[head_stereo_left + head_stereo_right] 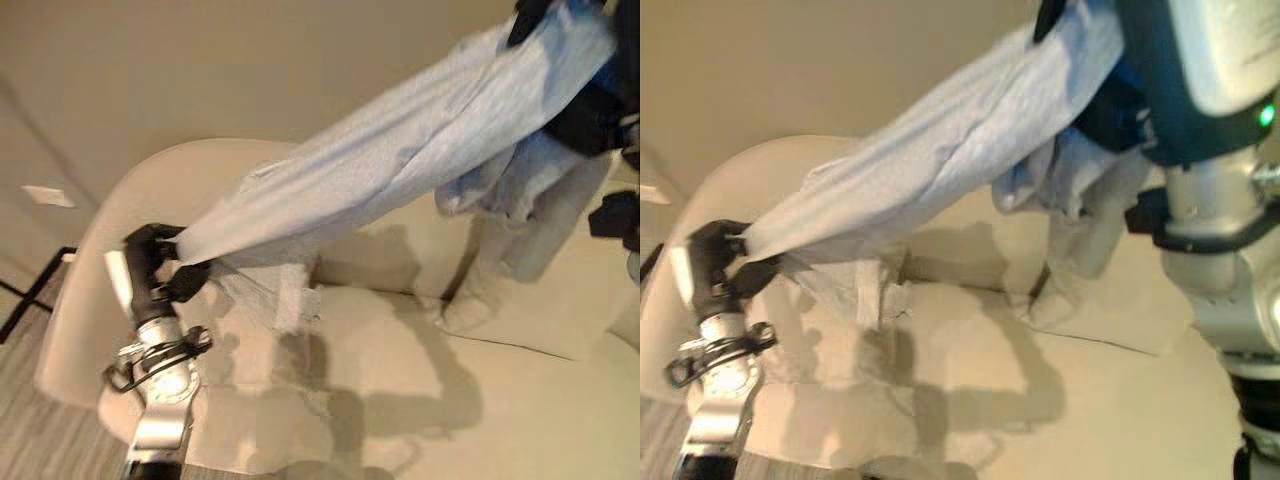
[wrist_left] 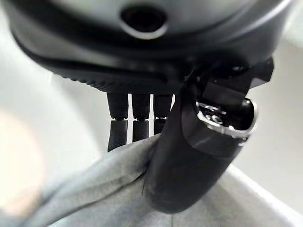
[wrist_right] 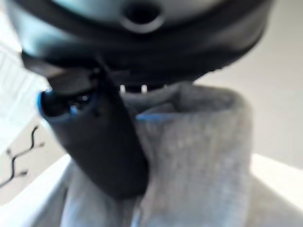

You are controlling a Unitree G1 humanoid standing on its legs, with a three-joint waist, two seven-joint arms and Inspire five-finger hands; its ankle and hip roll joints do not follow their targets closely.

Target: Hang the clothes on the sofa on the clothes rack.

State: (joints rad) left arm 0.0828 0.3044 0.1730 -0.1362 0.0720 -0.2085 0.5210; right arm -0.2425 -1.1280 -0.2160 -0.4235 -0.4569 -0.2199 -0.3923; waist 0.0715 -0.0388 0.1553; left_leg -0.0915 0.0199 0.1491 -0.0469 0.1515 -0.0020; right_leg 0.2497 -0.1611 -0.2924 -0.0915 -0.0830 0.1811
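1. I see the light grey-blue garment [image 1: 400, 150] stretched in the air between my two hands, above the cream sofa [image 1: 520, 400]; it runs from lower left to upper right across the head views.
2. My left hand [image 1: 160, 265] is at the garment's lower end, over the sofa's rounded armrest [image 1: 110, 250]. In the left wrist view its thumb [image 2: 189, 161] and fingers [image 2: 118, 127] pinch the cloth [image 2: 94, 189] between them, so this hand is grasping the garment.
3. My right hand [image 3: 99, 151] holds the upper end, high at the right of the head views. In the right wrist view its thumb presses down on a bunched fold of the cloth [image 3: 199, 146], and the fingers lie behind that fold: clenched on the garment.
4. Below the right hand a loose part of the garment [image 1: 500, 190] hangs down toward the sofa's back cushion [image 1: 540, 290], without my being able to tell whether it touches.
5. A beige wall [image 1: 200, 70] stands behind the sofa.
6. Grey striped floor [image 1: 30, 420] shows at the lower left.
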